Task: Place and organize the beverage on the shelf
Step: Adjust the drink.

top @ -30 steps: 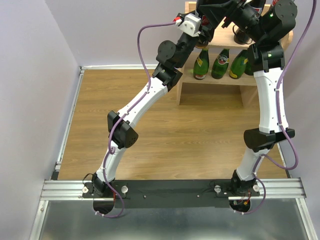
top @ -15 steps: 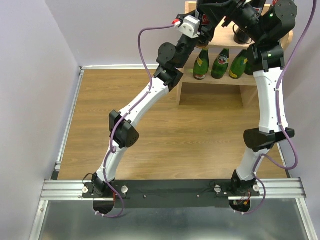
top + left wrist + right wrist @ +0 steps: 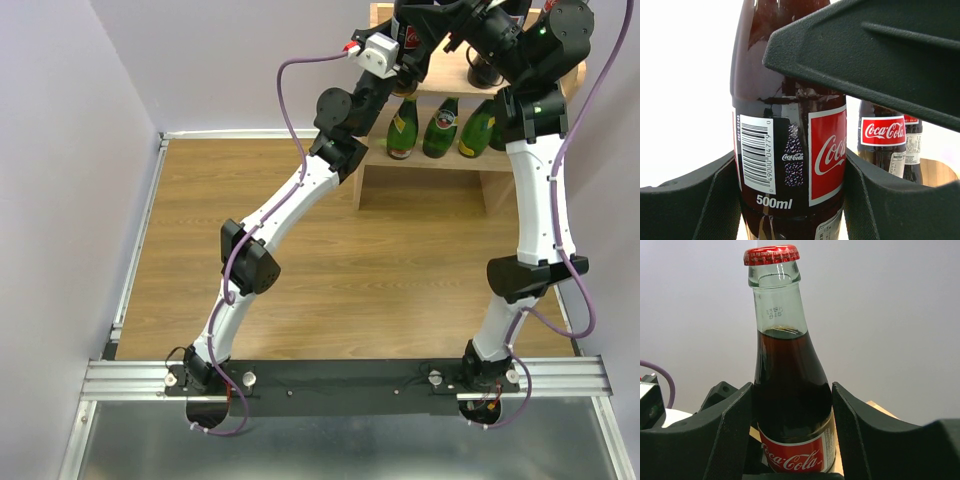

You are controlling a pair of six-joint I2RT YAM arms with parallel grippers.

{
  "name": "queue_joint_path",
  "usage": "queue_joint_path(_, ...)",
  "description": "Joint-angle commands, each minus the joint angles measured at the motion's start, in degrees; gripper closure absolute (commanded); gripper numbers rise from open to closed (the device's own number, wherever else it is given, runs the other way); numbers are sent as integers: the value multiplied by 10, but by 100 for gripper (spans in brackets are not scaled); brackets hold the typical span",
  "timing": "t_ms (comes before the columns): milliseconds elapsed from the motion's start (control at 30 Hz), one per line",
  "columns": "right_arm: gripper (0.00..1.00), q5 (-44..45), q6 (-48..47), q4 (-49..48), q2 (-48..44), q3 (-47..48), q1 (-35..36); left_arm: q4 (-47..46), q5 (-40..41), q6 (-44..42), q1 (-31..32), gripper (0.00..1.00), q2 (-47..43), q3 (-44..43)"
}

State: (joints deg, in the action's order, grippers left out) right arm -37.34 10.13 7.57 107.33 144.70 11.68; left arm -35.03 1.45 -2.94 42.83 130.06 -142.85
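The left hand (image 3: pixel 792 197), jaws part-open, clamps a 500ml cola bottle (image 3: pixel 790 125). The right hand (image 3: pixel 792 440) likewise grips the same red-capped cola bottle (image 3: pixel 785 390). The bottle is upright, probably for standing on the shelf's (image 3: pixel 430 165) top board. Only the overhead view shows green bottles (image 3: pixel 441 127) lined along the lower tier.

Left arm (image 3: pixel 300 190) kept its gripper in place by the shelf (image 3: pixel 430 165). Its elbow joint (image 3: pixel 250 268) nudged toward 3 o'clock. The purple cable (image 3: pixel 283 100) loop dropped a little toward 6 o'clock.
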Motion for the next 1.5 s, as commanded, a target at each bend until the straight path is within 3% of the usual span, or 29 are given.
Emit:
queue_joint_path(0,36,69,-32,-11,33,6,-17,-78,-25,-3,9,54,1,-30)
queue_joint_path(1467,36,68,-34,-29,56,9,-31,-91,-20,3,9,39,18,-34)
